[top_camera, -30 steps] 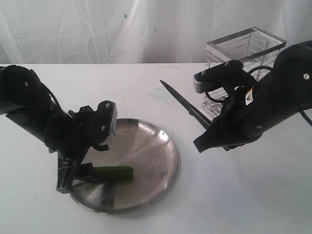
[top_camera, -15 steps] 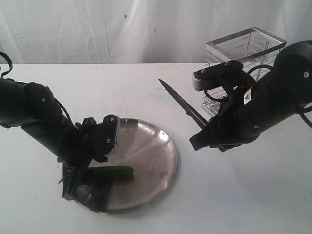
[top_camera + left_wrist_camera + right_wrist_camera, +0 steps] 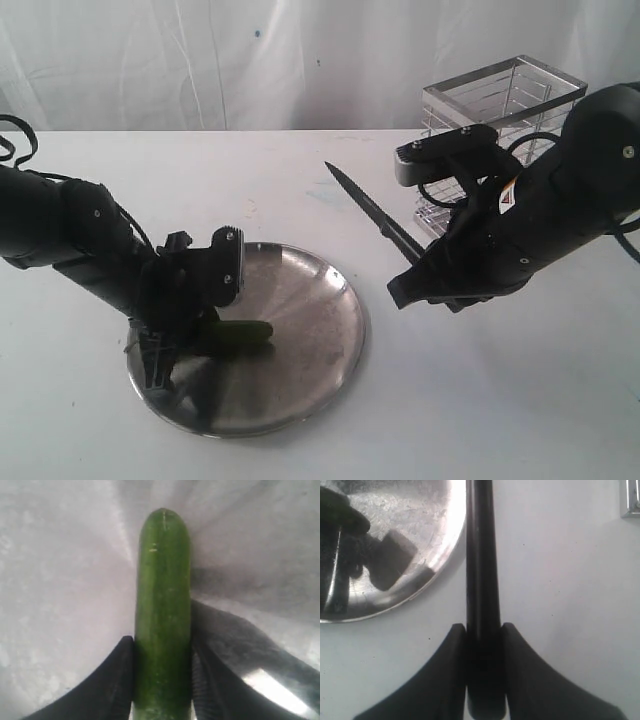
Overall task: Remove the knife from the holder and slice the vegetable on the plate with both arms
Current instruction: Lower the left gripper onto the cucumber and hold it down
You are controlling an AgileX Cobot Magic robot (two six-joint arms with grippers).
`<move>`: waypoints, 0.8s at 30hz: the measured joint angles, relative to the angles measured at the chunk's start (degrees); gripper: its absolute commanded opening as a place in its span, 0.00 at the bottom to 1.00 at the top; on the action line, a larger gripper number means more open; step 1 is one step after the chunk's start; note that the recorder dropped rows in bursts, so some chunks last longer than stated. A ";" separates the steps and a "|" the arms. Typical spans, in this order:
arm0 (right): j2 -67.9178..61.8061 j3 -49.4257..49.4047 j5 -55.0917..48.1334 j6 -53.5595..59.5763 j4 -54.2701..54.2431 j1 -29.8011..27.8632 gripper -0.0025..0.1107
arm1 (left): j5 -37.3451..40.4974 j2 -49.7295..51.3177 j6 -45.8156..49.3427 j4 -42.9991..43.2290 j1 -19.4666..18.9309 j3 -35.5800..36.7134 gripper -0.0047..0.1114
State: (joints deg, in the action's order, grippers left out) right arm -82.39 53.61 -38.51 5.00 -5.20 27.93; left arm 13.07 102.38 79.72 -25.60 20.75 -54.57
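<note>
The vegetable [image 3: 162,615] is pinched between the fingers of the left gripper [image 3: 162,680] on the plate [image 3: 300,310]; its held end is hidden. The knife [image 3: 375,215] is clamped by the right gripper [image 3: 483,645], raised beside the holder [image 3: 500,110]; its handle is partly in view.

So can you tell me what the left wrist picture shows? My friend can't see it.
A smooth dark green vegetable sits squeezed between the two black fingers of the left pincer. It lies on the shiny grey plate, with its rounded tip pointing away from the pincer.
</note>
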 measured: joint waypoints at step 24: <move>0.00 0.00 0.00 0.00 -0.23 0.00 0.02 | 0.91 2.62 -11.68 3.10 0.00 -4.22 0.55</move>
State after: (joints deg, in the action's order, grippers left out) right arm -82.39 53.61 -38.51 5.00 -5.43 27.93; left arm 13.98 105.00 68.04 -22.50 20.75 -58.79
